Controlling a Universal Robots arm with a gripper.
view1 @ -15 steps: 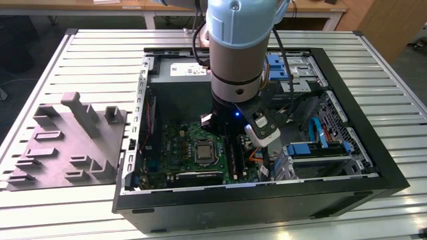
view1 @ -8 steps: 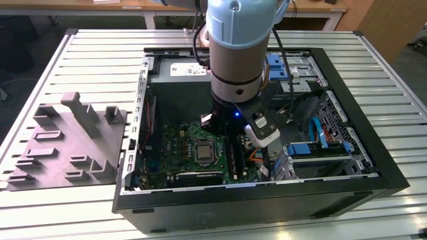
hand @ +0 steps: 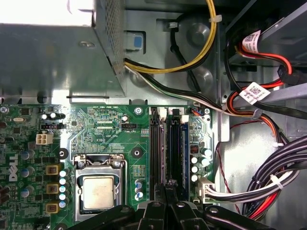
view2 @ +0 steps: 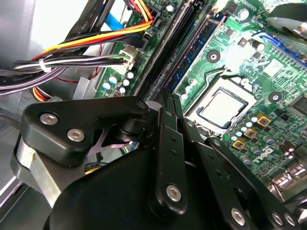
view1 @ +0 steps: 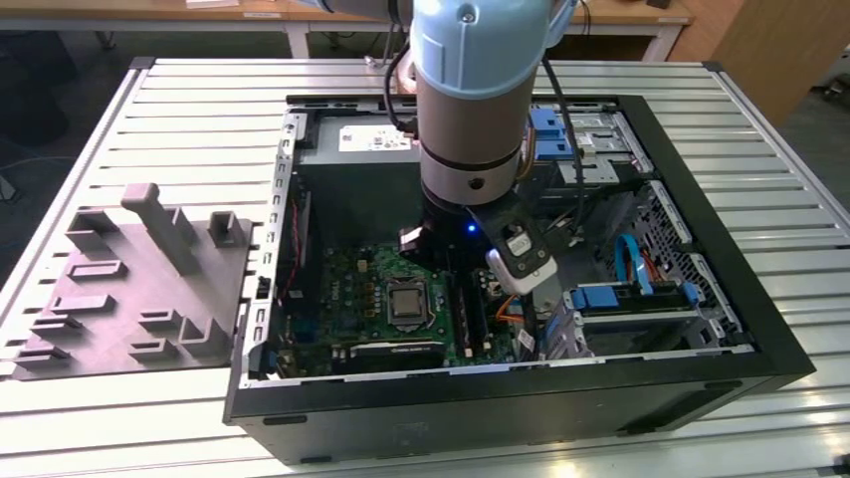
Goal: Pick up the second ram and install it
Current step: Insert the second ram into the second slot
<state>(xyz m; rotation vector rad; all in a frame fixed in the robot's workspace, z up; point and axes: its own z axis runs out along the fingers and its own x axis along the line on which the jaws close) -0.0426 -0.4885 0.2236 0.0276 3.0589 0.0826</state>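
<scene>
gripper [hand: 166, 194] set down inside the pc case [view1: 531, 413], fingers [view2: 165, 139] drawn together over the ram slots [hand: 157, 148].
from the exterior view's left: a grey fixture tray [view1: 133, 289] is seen on the desk [view1: 797, 189], then the motherboard [view1: 352, 284] and cpu [view1: 404, 302], then the arm, then a blue cable [view1: 624, 261]. almost no gap is left between the fingers and nothing is made out between them. the ram cannot be told apart from the dark slots under the fingertips, seated or not. it is judged light, thin, stiff, fragile at chips and contacts; best gripped on the flat faces near the top edge.
</scene>
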